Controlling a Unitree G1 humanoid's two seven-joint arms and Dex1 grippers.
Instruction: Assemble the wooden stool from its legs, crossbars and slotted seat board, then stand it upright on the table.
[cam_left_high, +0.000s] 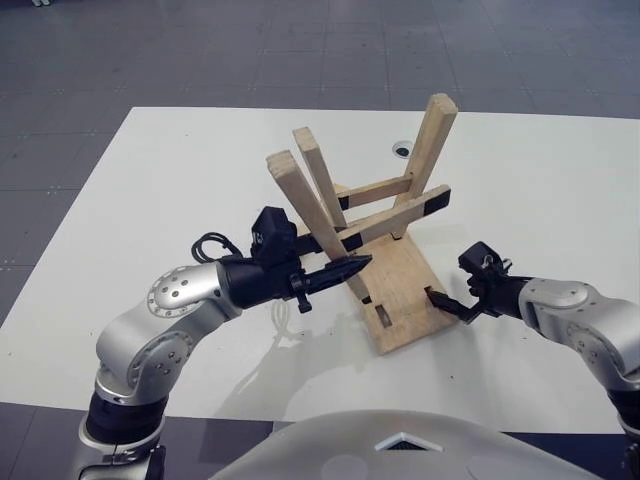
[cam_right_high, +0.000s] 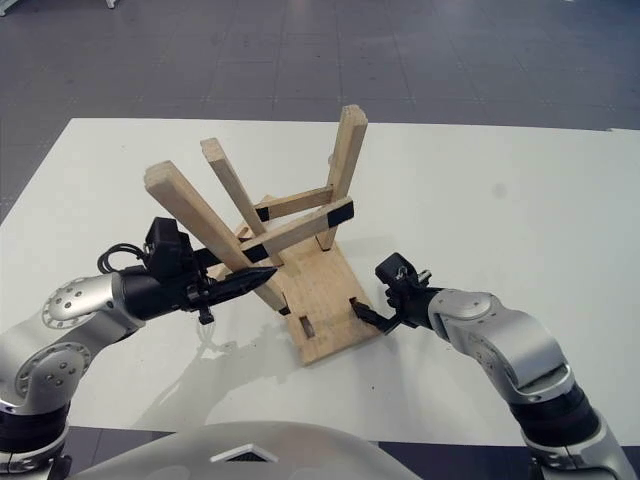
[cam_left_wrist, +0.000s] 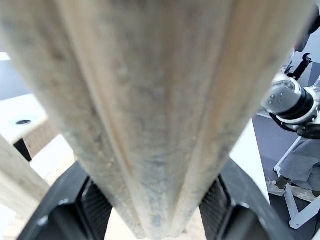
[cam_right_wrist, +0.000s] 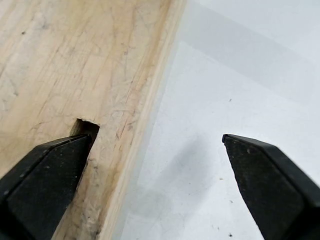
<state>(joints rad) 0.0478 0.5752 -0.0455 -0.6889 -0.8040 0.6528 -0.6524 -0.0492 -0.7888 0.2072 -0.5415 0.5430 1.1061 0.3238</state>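
Note:
The wooden stool lies upside down on the white table (cam_left_high: 180, 180), its slotted seat board (cam_left_high: 405, 290) tilted on the surface. Three legs point up: two leaning left (cam_left_high: 300, 190) and one at the back right (cam_left_high: 436, 125). Of two crossbars (cam_left_high: 395, 215) with black ends, one joins the two back legs and the other sticks out from the nearest leg, its far end free. My left gripper (cam_left_high: 345, 268) is shut on the nearest leg (cam_left_wrist: 150, 100) about halfway up, well above the board, its fingers (cam_left_wrist: 95, 205) on either side. My right gripper (cam_right_wrist: 157, 165) is open at the board's right edge (cam_right_wrist: 75, 60), one finger (cam_right_wrist: 45, 175) over an empty slot (cam_right_wrist: 87, 127), the other over bare table.
A round cable hole (cam_left_high: 402, 150) sits in the table behind the stool. Another empty slot (cam_left_high: 385, 315) shows near the board's front corner. Bare table spreads left and right of the stool. Grey floor lies beyond the far edge.

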